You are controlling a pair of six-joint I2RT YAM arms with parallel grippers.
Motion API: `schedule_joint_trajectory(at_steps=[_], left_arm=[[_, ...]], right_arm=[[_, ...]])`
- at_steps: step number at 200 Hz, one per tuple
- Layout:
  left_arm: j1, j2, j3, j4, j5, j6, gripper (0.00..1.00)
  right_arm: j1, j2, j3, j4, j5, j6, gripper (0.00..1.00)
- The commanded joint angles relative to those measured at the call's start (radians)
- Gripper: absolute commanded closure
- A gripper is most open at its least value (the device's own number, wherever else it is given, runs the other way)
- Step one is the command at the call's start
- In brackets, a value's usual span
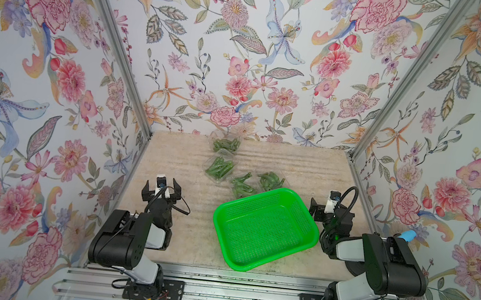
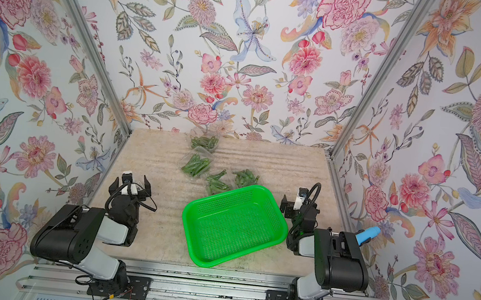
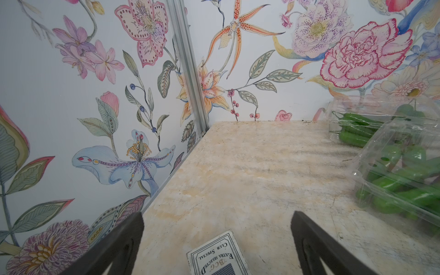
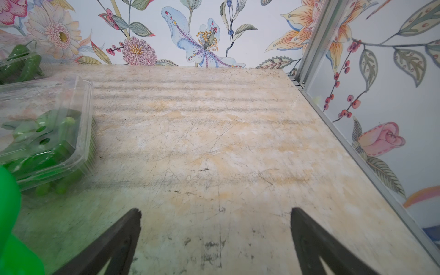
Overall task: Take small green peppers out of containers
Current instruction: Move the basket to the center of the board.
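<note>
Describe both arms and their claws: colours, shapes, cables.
Both the left arm and right arm: black joint housings, pale grey links, black base plates. The left claw and right claw: black tapering fingers with cut-outs, a small white camera block behind. Loose black cables loop at each wrist, thickest on the right.

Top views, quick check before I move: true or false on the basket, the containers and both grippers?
1. The green basket is empty. True.
2. The left gripper holds a pepper. False: its fingers are open and empty.
3. All four containers hold small green peppers. True.
4. The right gripper is shut. False: it is open.
5. One container sits inside the basket. False: all lie on the table beyond it.
</note>
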Motion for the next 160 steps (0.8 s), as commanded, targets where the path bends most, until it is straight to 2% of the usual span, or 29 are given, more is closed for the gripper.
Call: schedule_joint_trajectory(at_steps=[1, 34, 69, 79, 97, 106, 116, 130, 138, 160], left_arm=[[0.003, 0.005, -0.006, 0.036, -0.022, -0.001, 0.00], [-0.023, 0.005, 0.004, 0.021, -0.027, 0.033, 0.00], [-0.068, -0.040, -0.036, 0.044, -0.068, 0.080, 0.00], [-0.092, -0.096, 0.003, -0.065, -0.106, 0.095, 0.00], [-0.101, -0.158, 0.062, -0.208, -0.089, 0.110, 0.00], [-0.108, -0.186, 0.095, -0.287, -0.120, 0.107, 0.00], [-0.119, -0.230, 0.159, -0.438, -0.175, 0.067, 0.00], [-0.120, -0.290, 0.266, -0.701, -0.179, -0.050, 0.00], [-0.119, -0.310, 0.331, -0.856, -0.149, -0.132, 0.00], [-0.126, -0.334, 0.461, -1.143, 0.038, -0.295, 0.00]], right_arm=[[-0.003, -0.001, 0.019, 0.008, -0.015, 0.004, 0.00], [0.006, -0.028, 0.014, 0.001, 0.027, 0.010, 0.01], [0.009, -0.163, 0.048, -0.178, 0.040, 0.014, 0.00], [0.008, -0.208, 0.078, -0.278, 0.040, 0.031, 0.00], [0.009, -0.249, 0.136, -0.412, 0.038, 0.056, 0.00], [0.008, -0.263, 0.169, -0.481, 0.022, 0.063, 0.00], [0.009, -0.277, 0.216, -0.584, 0.012, 0.079, 0.00], [0.009, -0.290, 0.293, -0.744, -0.026, 0.101, 0.00], [0.009, -0.293, 0.337, -0.824, -0.054, 0.120, 0.00], [0.012, -0.284, 0.472, -1.055, -0.186, 0.150, 0.00]])
